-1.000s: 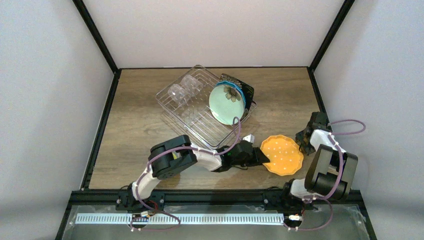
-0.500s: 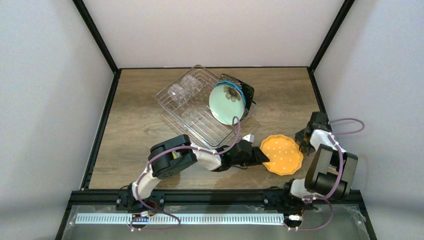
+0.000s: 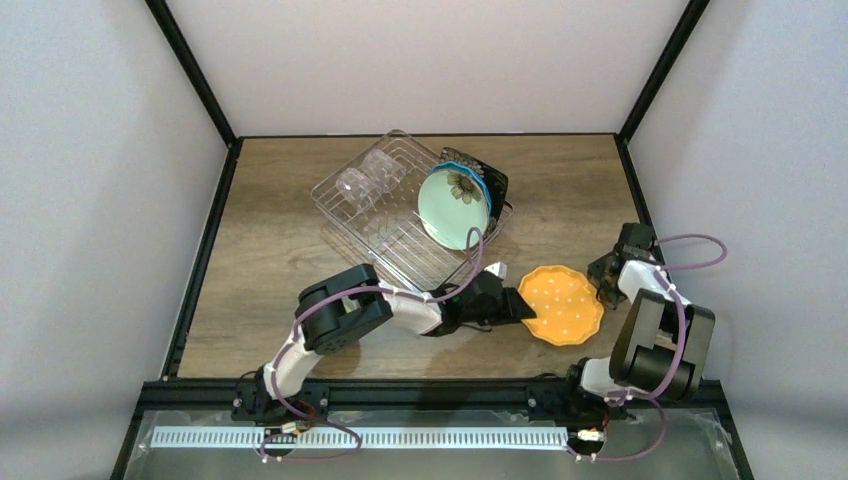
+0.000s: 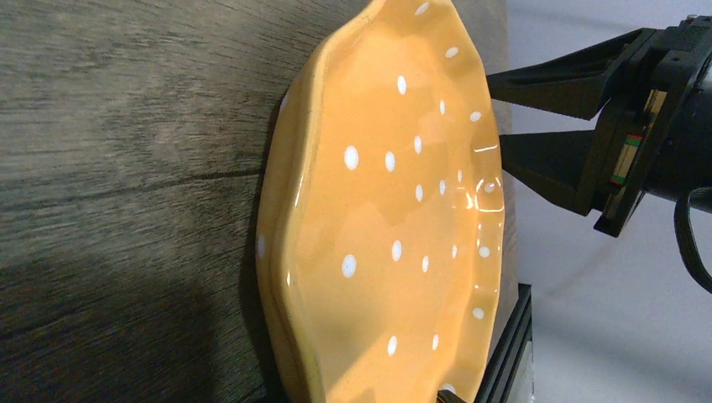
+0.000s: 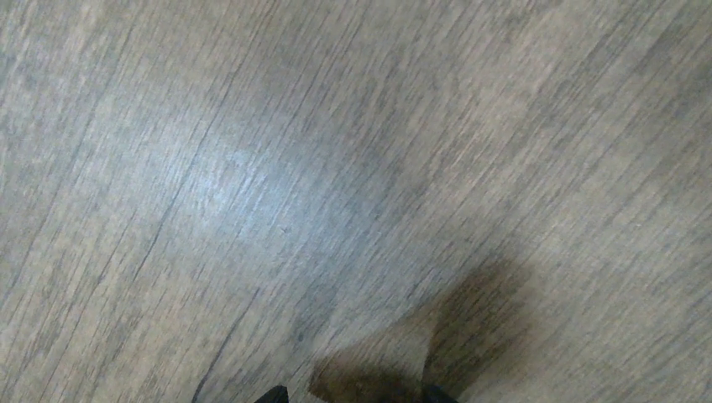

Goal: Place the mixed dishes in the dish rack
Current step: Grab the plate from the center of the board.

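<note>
1. Watching the left arm from the top view: the left gripper (image 3: 524, 311) lies low over the near side of the tabletop (image 3: 265, 250); its tips are clamped over the left rim of the orange white-dotted plate (image 3: 565, 304); I log it as grasping that plate.
2. The plate sits toward the near-right corner, between my two grippers; in the left wrist view the plate (image 4: 395, 210) fills most of the frame, tilted, one rim lifted off the wood (image 4: 126, 126) with shadow under it; the left fingers barely show there.
3. The right gripper (image 3: 604, 272) is close to the right edge, just beside the plate's right rim; whether it touches, I cannot tell; its fingers (image 4: 546, 84) stand spread apart with nothing between them; the right wrist view gives only bare wood (image 5: 336, 168) and two fingertips at the bottom of the frame, apart.
4. The dish rack (image 3: 345, 221) stands at an angle toward the far edge, about mid-width, well apart from the orange plate.
5. At the rack's right end, the round mint flower plate (image 3: 455, 208) stands on edge, face toward the near edge; the teal plate (image 3: 489, 200) is just behind it; the black square floral plate (image 3: 498, 182) is behind that.
6. The clear glass (image 3: 353, 184) lies on its side in the rack's left part; a second clear shape beside it I cannot identify.
</note>
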`<state>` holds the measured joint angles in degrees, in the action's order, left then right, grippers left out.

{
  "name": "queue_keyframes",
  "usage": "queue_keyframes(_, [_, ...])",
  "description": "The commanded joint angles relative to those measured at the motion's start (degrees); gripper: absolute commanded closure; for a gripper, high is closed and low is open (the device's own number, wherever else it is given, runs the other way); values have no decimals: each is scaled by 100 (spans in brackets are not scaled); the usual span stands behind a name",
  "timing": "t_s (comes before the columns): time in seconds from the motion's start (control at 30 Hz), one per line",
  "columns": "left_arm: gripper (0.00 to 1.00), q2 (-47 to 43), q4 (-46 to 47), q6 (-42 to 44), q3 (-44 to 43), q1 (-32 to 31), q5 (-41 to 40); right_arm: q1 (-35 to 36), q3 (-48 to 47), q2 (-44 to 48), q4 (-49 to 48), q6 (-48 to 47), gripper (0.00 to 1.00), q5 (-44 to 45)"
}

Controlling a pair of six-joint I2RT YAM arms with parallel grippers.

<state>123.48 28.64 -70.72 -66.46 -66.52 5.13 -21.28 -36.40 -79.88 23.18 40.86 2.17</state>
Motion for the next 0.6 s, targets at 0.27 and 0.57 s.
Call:
queue_keyframes(0.27, [0,-250,363,249,-416,226,-124,725,608,-467,531,229,9,-595])
queue_keyframes(0.57, [0,-470,339,373,-246,290,-328,1068,681,-440,577,334,9,-544])
